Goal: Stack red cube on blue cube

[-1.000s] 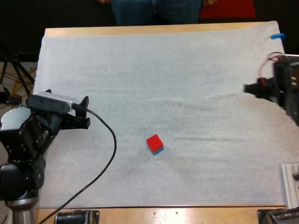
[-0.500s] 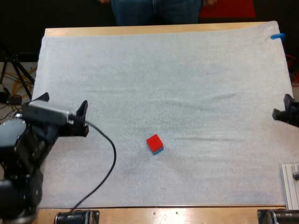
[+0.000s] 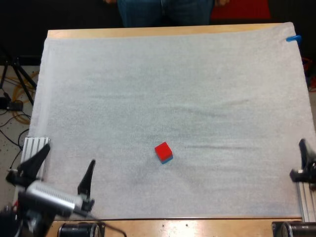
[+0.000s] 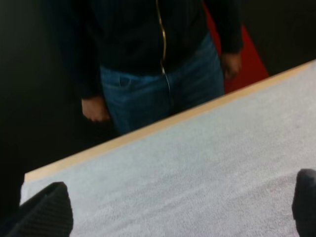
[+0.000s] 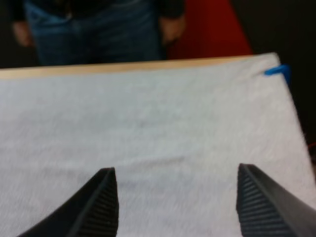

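The red cube point(image 3: 163, 150) sits on top of the blue cube point(image 3: 168, 159), of which just a thin blue edge peeks out below, near the middle of the white mat point(image 3: 173, 89). My left gripper point(image 3: 63, 169) hovers open at the mat's near left corner, well away from the cubes. In the left wrist view its gripper point(image 4: 175, 210) has the fingers point(image 4: 47, 212) wide apart over bare mat. At the right edge my right gripper point(image 3: 303, 160) is pulled back. The right wrist view shows that gripper point(image 5: 180, 202) open, nothing between its fingers point(image 5: 98, 205).
A person in jeans point(image 3: 163, 12) stands at the table's far side, also seen as a person point(image 4: 158, 64) with hands down and as a person point(image 5: 94, 29). Metal rails lie at the near left point(image 3: 34, 147) and near right point(image 3: 306, 197). A tripod and cables point(image 3: 15, 84) are off the table's left.
Both arms have drawn back toward the near edge: the left gripper from mid-left to the near left corner, the right gripper from the right edge down to the near right. The cubes stayed put.
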Robot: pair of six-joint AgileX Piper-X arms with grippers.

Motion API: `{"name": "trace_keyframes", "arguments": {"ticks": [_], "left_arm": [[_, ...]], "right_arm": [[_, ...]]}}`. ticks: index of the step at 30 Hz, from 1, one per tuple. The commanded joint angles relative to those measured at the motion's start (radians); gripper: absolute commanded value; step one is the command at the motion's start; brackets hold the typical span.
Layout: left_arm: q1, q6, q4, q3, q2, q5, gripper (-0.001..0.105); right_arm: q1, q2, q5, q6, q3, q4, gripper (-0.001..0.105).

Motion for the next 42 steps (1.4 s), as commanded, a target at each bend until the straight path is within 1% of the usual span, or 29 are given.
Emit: {"name": "trace_keyframes", "arguments": {"ticks": [1,4,6,10,12,13,15,17,18,22,25,28,30,31,33,34,39,40,42], "left_arm": [[-0.003,0.002,0.021,0.005,-0.036,0.005,0.087],[-0.003,0.003,0.067,0.021,-0.115,0.005,0.087],[-0.003,-0.003,0.123,0.038,-0.187,0.005,0.087],[0.001,-0.014,0.219,0.065,-0.294,0.003,0.087],[0.001,-0.058,0.28,0.08,-0.359,-0.003,0.087],[0.001,-0.071,0.296,0.083,-0.373,-0.003,0.087],[0.013,-0.078,0.395,0.075,-0.361,-0.015,0.087],[0.021,-0.071,0.407,0.081,-0.366,-0.039,0.087],[0.026,-0.072,0.405,0.083,-0.368,-0.04,0.087],[0.042,-0.072,0.378,0.089,-0.368,-0.047,0.087],[0.052,-0.072,0.319,0.102,-0.365,-0.048,0.087],[0.052,-0.076,0.241,0.138,-0.365,-0.105,0.087],[0.052,-0.076,0.198,0.177,-0.365,-0.159,0.087],[0.052,-0.076,0.192,0.189,-0.365,-0.167,0.087],[0.052,-0.078,0.162,0.237,-0.365,-0.197,0.087],[0.052,-0.078,0.156,0.245,-0.365,-0.2,0.087],[0.052,-0.078,0.132,0.349,-0.363,-0.2,0.087],[0.052,-0.078,0.131,0.356,-0.363,-0.2,0.087],[0.052,-0.078,0.12,0.4,-0.363,-0.2,0.087]], "right_arm": [[0.001,-0.033,-0.026,-0.015,0.009,0.035,0.052],[0.001,-0.098,-0.025,-0.013,0.028,0.083,0.052],[0.001,-0.151,-0.025,-0.008,0.036,0.111,0.052],[0.001,-0.225,-0.025,-0.008,0.049,0.129,0.052],[0.001,-0.269,-0.025,-0.008,0.061,0.138,0.052],[0.001,-0.282,-0.025,-0.008,0.066,0.139,0.052],[0.001,-0.327,-0.025,-0.008,0.088,0.143,0.052],[0.001,-0.322,-0.017,-0.008,0.09,0.16,0.052],[0.001,-0.318,-0.003,-0.008,0.094,0.162,0.052],[0.001,-0.322,-0.006,-0.015,0.119,0.139,0.052],[0.001,-0.322,-0.005,-0.015,0.152,0.1,0.052],[0.001,-0.32,-0.01,-0.015,0.192,0.045,0.052],[0.001,-0.319,-0.01,-0.015,0.218,0.023,0.052],[0.001,-0.317,-0.01,-0.015,0.223,0.022,0.052],[0.001,-0.318,-0.01,-0.017,0.248,0.015,0.052],[0.001,-0.318,-0.01,-0.017,0.252,0.013,0.052],[0.001,-0.318,-0.01,-0.017,0.308,0.001,0.052],[0.001,-0.318,-0.01,-0.017,0.31,-0.001,0.052],[0.001,-0.318,-0.01,-0.017,0.31,-0.011,0.052]]}}
